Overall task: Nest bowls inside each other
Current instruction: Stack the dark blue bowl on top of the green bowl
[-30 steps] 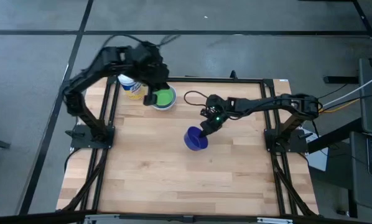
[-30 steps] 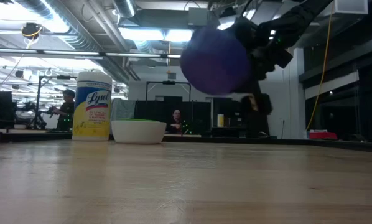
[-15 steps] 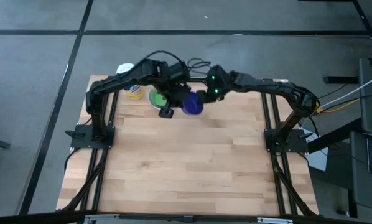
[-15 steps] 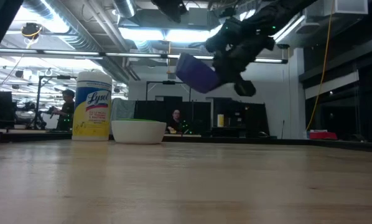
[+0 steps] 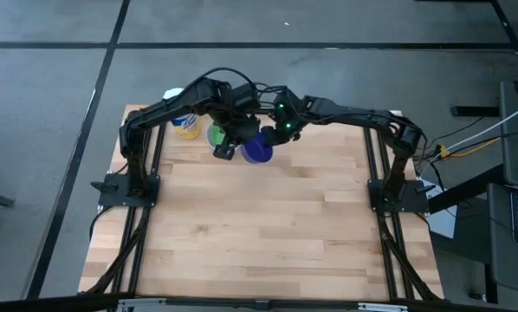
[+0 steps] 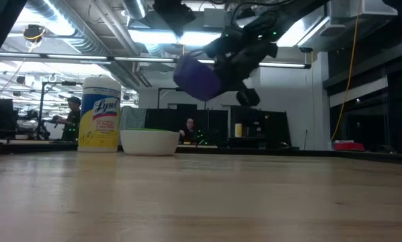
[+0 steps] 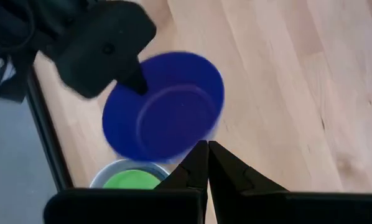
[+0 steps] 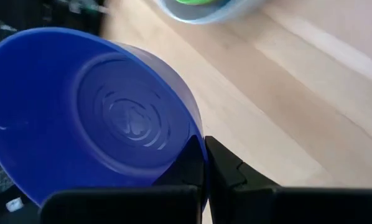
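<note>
A dark blue bowl (image 5: 257,150) hangs in the air over the table's far part, tilted, with my right gripper (image 5: 273,137) shut on it. Just to its left a green bowl (image 5: 216,136) sits nested in a pale bowl (image 6: 149,142), whose base stands on the table. My left gripper (image 5: 227,153) is shut and hovers above and between the two, touching nothing. In the left wrist view its shut fingertips (image 7: 206,149) show over the blue bowl (image 7: 167,109) and the green bowl (image 7: 131,180). My right gripper holds the dark blue bowl by its rim (image 8: 196,142), one finger inside the bowl and one (image 8: 226,167) outside its wall. The fingers come slanting down from the table's right. The bowl is lifted clear and tilted, its mouth turned up and toward the right.
A white-lidded jar with a yellow label (image 5: 185,127) stands at the far left, just beyond the nested bowls; in the low view it (image 6: 100,114) rises beside them. The wooden table (image 5: 268,234) stretches toward the near edge. People show in the room behind.
My right gripper has carried the dark blue bowl up and toward the table's far edge, then left toward the green bowl, tipping it on the way. My left gripper has sunk and shifted from over the green bowl toward the right, and has stayed shut.
</note>
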Robot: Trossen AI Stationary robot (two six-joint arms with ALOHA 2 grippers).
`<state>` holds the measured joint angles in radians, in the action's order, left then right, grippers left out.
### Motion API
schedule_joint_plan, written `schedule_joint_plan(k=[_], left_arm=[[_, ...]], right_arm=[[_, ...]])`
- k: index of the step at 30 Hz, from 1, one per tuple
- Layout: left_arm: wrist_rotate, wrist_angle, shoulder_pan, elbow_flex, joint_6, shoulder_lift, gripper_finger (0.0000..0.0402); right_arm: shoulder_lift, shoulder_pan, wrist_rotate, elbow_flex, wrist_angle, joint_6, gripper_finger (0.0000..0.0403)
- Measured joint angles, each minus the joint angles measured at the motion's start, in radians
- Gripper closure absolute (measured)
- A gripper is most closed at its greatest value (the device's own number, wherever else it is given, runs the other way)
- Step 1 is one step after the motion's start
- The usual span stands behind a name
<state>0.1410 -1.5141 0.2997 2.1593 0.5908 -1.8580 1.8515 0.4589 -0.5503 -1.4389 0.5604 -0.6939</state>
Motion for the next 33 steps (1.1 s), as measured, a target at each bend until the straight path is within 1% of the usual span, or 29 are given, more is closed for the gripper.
schedule_joint_plan(k=[4,6,10,15,20,26,33], left_arm=[[0.005,-0.027,0.011,0.0,0.04,0.0,0.0399],[0.03,-0.061,0.012,0.0,0.067,0.0,0.0399],[0.045,-0.057,0.012,-0.01,0.052,-0.007,0.0399],[0.071,-0.055,0.018,-0.009,0.054,-0.021,0.0399],[0.12,-0.057,0.016,-0.01,0.048,-0.023,0.0398],[0.064,-0.06,0.016,0.013,0.041,-0.023,0.0398],[0.053,-0.058,0.038,0.085,0.038,-0.021,0.0399]], right_arm=[[0.042,-0.017,-0.03,-0.074,-0.007,0.008,0.0403],[0.057,-0.028,-0.041,-0.112,-0.001,0.021,0.0403],[0.087,-0.04,-0.085,-0.189,-0.001,0.022,0.0403],[0.105,-0.048,-0.097,-0.25,0.007,0.022,0.0403],[0.105,-0.052,-0.105,-0.258,0.022,0.03,0.0403],[0.117,-0.048,-0.113,-0.259,0.052,0.06,0.0403],[0.139,-0.051,-0.131,-0.259,0.05,0.073,0.0403]])
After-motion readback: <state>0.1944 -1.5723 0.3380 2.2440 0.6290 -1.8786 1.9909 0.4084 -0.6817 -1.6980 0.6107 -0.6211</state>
